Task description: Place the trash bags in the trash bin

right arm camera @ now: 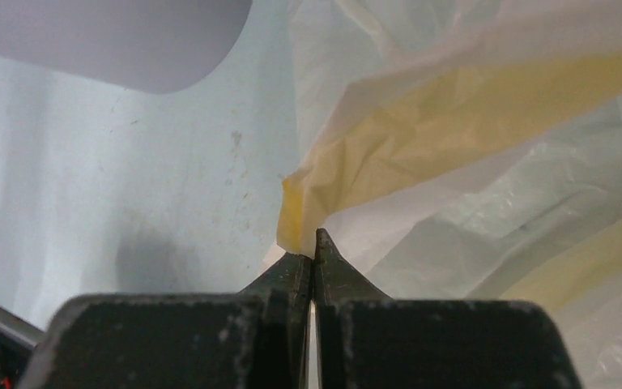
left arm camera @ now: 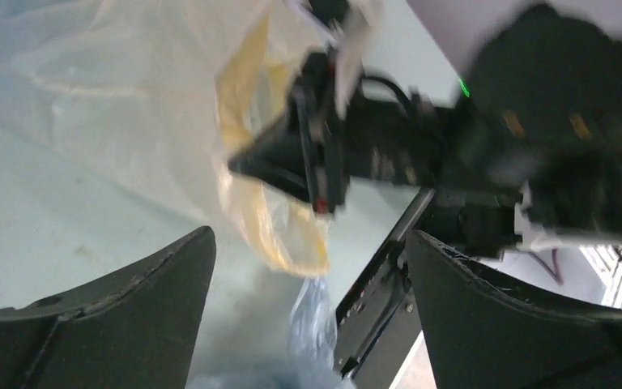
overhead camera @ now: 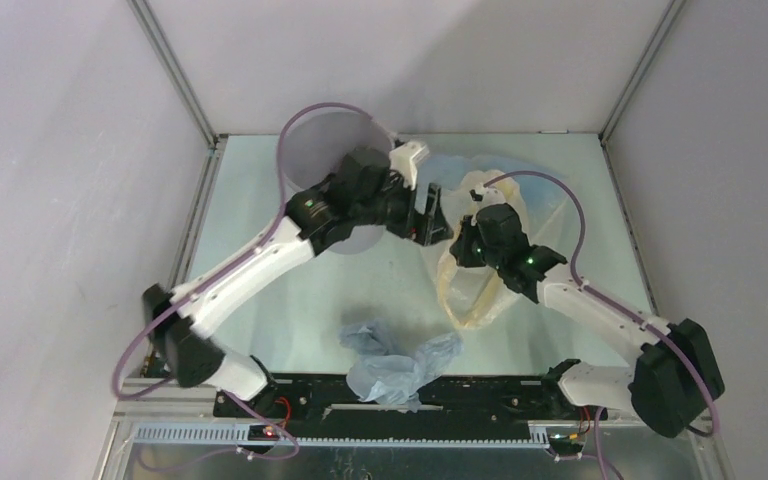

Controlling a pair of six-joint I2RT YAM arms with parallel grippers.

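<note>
A cream-yellow trash bag (overhead camera: 475,295) hangs right of centre, and my right gripper (overhead camera: 465,234) is shut on its folded edge. In the right wrist view the jaws (right arm camera: 314,245) pinch the yellow fold of that bag (right arm camera: 453,138). My left gripper (overhead camera: 430,215) hovers just left of it, open with nothing between its fingers (left arm camera: 309,233), facing the right gripper (left arm camera: 324,162) and the bag (left arm camera: 271,219). A crumpled blue-grey trash bag (overhead camera: 395,360) lies near the front edge. The grey trash bin (overhead camera: 322,150) stands at the back left, partly hidden by my left arm.
Pale translucent film (overhead camera: 460,168) lies spread on the table behind the yellow bag. Grey walls enclose the table on three sides. The black base rail (overhead camera: 480,395) runs along the front edge, close to the blue-grey bag.
</note>
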